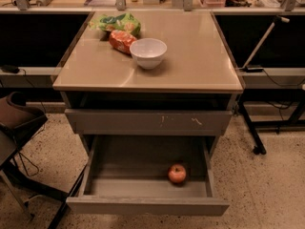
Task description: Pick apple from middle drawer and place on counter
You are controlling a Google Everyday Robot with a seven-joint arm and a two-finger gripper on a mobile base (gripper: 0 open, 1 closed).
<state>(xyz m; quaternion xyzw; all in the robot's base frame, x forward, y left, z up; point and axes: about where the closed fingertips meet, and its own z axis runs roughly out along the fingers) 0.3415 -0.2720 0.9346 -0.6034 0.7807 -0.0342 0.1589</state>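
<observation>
Camera view: gripper not in frame, so its grip state can't be told. Apple [177,173] small, round, red-orange, dark stem dimple on top, sits on the floor of the pulled-out middle drawer [147,206], right of centre, near the front wall. Counter [190,56] glossy beige, holds white bowl [148,53], red-orange snack bag [121,40] just beside it, green bag [116,23] behind. Scratched drawer front [147,121] above.

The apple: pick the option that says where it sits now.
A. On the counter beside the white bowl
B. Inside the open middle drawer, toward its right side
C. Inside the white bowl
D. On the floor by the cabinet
B: the apple rests on the floor of the pulled-out middle drawer, right of centre, below the counter; the gripper is not in view.
</observation>
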